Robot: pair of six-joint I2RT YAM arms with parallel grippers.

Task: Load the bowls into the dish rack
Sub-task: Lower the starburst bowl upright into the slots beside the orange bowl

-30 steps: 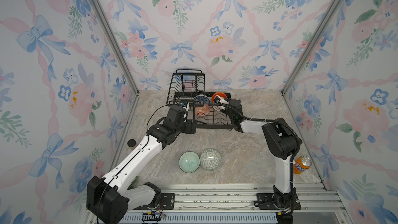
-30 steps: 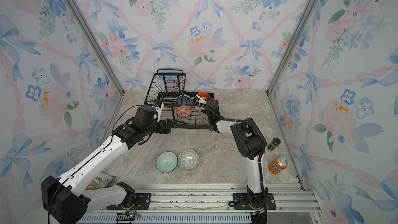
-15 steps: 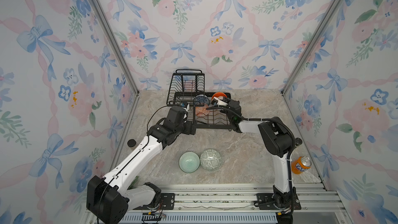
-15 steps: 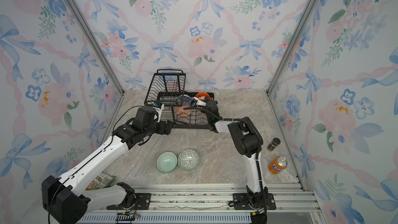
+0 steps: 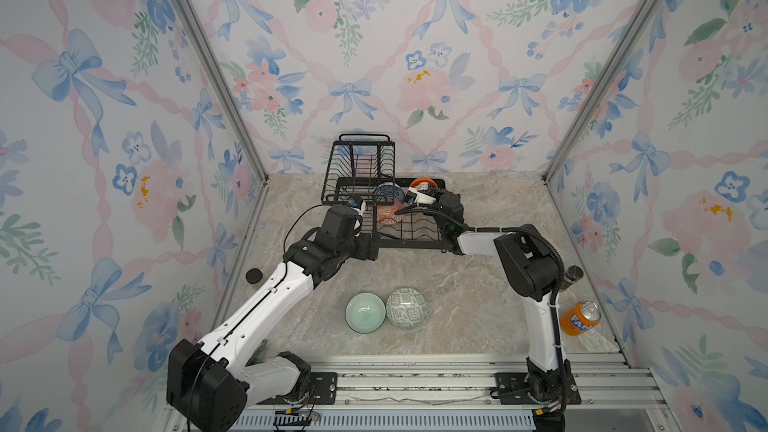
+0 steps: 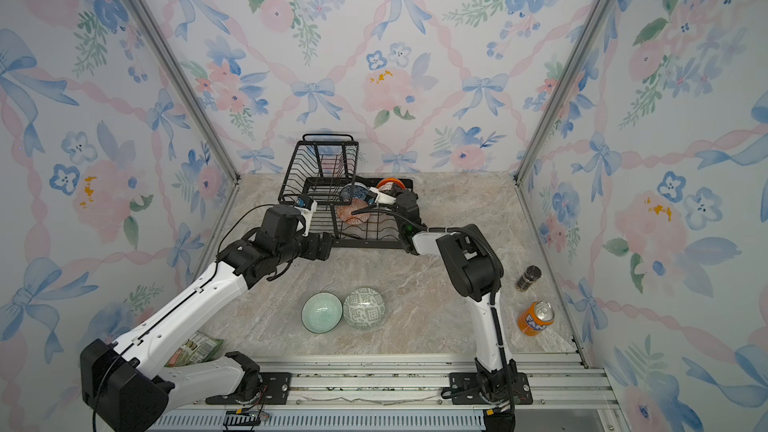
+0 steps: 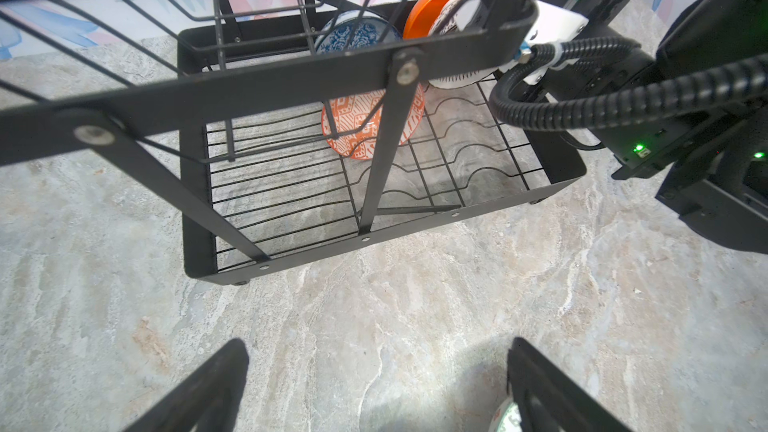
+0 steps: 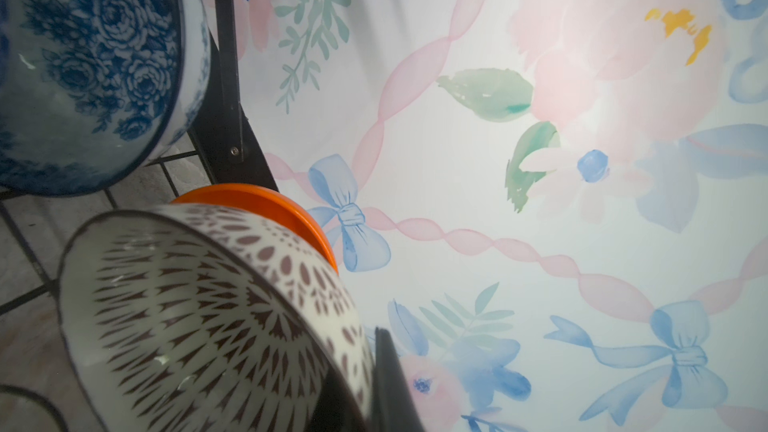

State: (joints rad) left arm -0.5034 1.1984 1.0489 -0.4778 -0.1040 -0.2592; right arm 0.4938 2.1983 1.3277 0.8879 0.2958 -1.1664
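The dish rack (image 7: pixel 195 209), thin black wire with a flat banded rim and wavy slot wires across its lower tray, stands at the back of the marble-veined surface (image 5: pixel 478 292). The right hand (image 8: pixel 370 371) is clamped on the rim of the white lattice bowl (image 8: pixel 199 317), a glossy bowl with brown petal-like dashes inside. It is held tilted on edge over the tray's far right end (whether it touches the wires cannot be told). Just behind it stands the plain orange bowl (image 8: pixel 266 201), smooth-walled. Beside that is the blue floral bowl (image 8: pixel 91 68), also on edge. The orange-and-white geometric bowl (image 7: pixel 361 126) leans in a slot near the middle of the tray. The left hand (image 7: pixel 374 388) hangs over bare stone in front of the rack, its dark fingers spread wide, gripping nothing. Well apart from the rack, toward the front, the celadon bowl (image 5: pixel 365 312) sits mouth up with fine concentric rings. Just beside it is the grey-green geometric bowl (image 5: pixel 407 308), rounded and covered in a squared maze pattern.
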